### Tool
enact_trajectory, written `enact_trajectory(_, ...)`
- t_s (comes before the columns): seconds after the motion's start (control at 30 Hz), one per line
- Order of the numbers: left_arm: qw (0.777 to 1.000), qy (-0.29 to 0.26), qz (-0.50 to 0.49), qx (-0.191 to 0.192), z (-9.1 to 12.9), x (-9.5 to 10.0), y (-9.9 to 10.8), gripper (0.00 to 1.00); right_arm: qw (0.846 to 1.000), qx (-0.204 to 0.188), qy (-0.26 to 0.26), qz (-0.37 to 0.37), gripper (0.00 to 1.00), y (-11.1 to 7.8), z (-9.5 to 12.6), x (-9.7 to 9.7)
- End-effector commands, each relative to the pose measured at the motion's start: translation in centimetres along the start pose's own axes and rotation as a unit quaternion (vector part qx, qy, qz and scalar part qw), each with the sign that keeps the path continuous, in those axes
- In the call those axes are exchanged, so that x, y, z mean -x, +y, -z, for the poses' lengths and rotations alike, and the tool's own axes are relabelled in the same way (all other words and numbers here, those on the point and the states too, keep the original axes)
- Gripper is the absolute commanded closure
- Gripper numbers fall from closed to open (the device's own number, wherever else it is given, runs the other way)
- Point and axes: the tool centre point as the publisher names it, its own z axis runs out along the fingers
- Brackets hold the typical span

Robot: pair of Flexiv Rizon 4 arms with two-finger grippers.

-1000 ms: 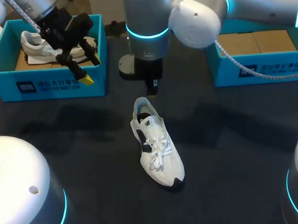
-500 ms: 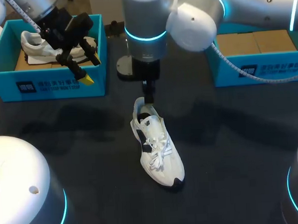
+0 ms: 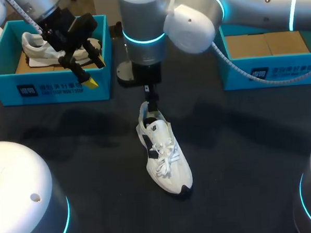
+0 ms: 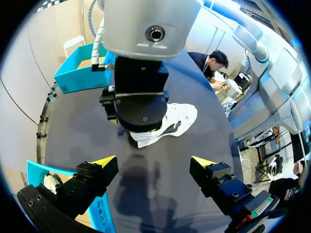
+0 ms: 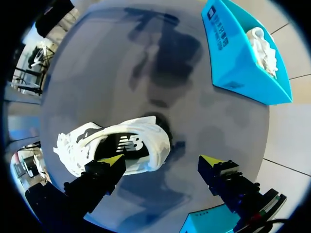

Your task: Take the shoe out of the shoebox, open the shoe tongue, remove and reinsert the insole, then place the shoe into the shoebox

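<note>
Right gripper (image 5: 162, 164): wide open, nothing held. The fingers point down at the heel end of the shoe (image 5: 114, 145). In the right wrist view the heel sits in the gap between the tips, with one yellow tip over the shoe's side panel and the other out over bare table (image 5: 204, 116). Can't tell if either tip touches.

Head view: the right gripper (image 3: 152, 98) hangs just above the heel collar. Its arm comes in from the right and reaches past the middle.

Shoe (image 3: 165, 155): upright on its sole mid-table, laces up, toe toward the near edge, heel toward the far side, outside both boxes.

Left gripper (image 3: 95, 71): also spread open and empty, above the front wall of the left shoebox (image 3: 65, 91), well apart from the shoe. From its wrist view the right arm's wrist stands ahead of it, with the shoe (image 4: 177, 119) partly hidden behind.

A second shoe (image 3: 37, 47) lies in the left shoebox. The right shoebox (image 3: 268, 71) sits far right, with only brown cardboard showing inside.
</note>
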Motion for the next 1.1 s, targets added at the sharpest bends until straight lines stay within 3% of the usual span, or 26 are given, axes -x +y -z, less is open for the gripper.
enact_trajectory(0.03,1.0,-0.001,0.0,0.001,0.0,-0.1,0.1,0.0,1.0,-0.002,0.005,0.004,0.0,0.6,-1.0,0.3)
enact_trajectory(1.03,1.0,-0.001,0.0,0.001,0.0,-0.1,0.1,0.0,0.997,0.0,0.06,0.042,0.0,1.0,-6.4,0.5)
enact_trajectory(1.07,1.0,-0.001,0.0,0.001,0.0,-0.1,0.1,0.0,0.997,0.0,0.061,0.041,0.06,1.0,-6.6,0.4)
enact_trajectory(1.1,1.0,-0.001,0.0,0.001,0.0,-0.1,0.1,0.0,0.997,-0.002,0.064,0.039,0.21,0.9,-6.7,0.3)
